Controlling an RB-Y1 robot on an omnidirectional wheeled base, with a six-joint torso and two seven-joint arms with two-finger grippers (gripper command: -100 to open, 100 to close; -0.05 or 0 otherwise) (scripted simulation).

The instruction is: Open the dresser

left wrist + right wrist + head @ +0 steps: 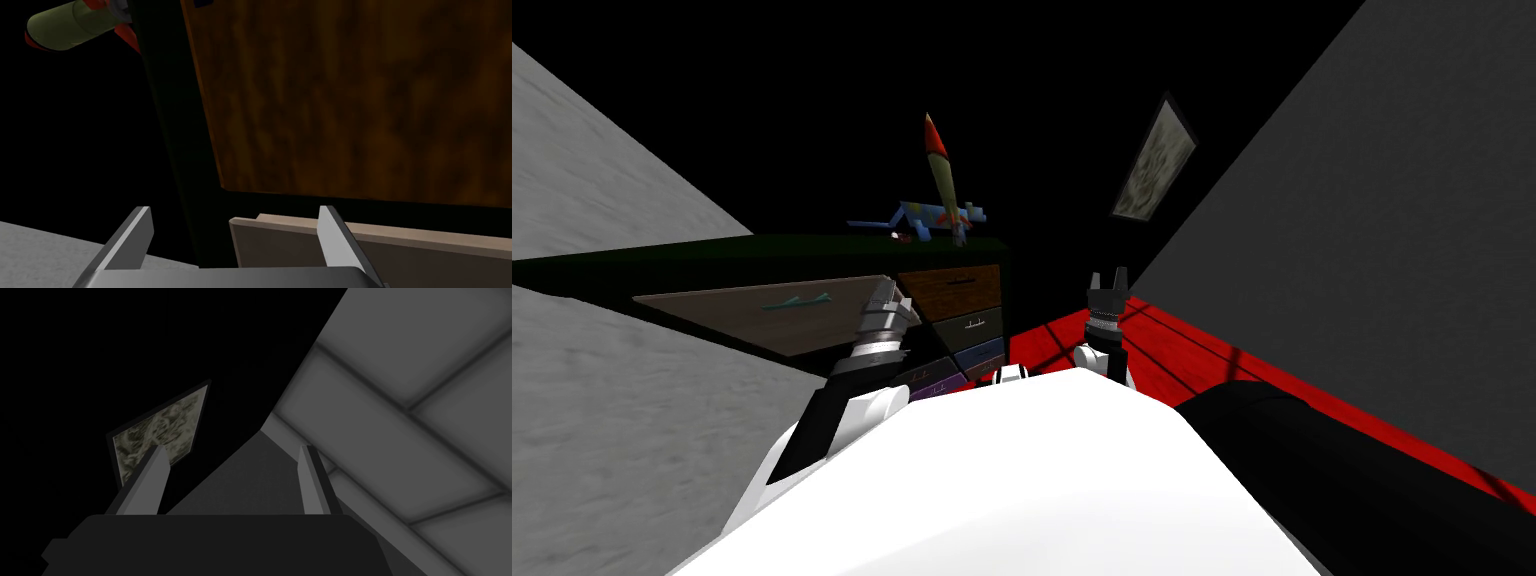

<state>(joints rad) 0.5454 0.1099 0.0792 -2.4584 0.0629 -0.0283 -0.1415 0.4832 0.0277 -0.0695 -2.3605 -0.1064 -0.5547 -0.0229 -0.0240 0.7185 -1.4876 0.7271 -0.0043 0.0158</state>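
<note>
The dark dresser point(812, 250) stands ahead on my left, with a stack of small drawers: brown point(957, 288), grey point(972, 325), blue point(980, 355) and purple point(937, 380). A wide grey-brown front panel point(762, 315) with a teal handle point(797, 300) juts out beside them. My left gripper point(897, 300) is open at that panel's near corner. In the left wrist view the panel's edge point(280, 235) lies between the spread fingers point(135, 235) of the left gripper point(235, 235), just off the brown drawer front point(350, 100). My right gripper point(1109, 280) points upward, open and holding nothing point(232, 478).
A toy rocket point(942, 175) and a blue toy plane point(912, 220) stand on the dresser top; the rocket's tail point(70, 25) also appears past the dresser's dark frame point(170, 125). Red floor point(1192, 340) runs to the right along a grey wall point(1372, 250). Black area behind.
</note>
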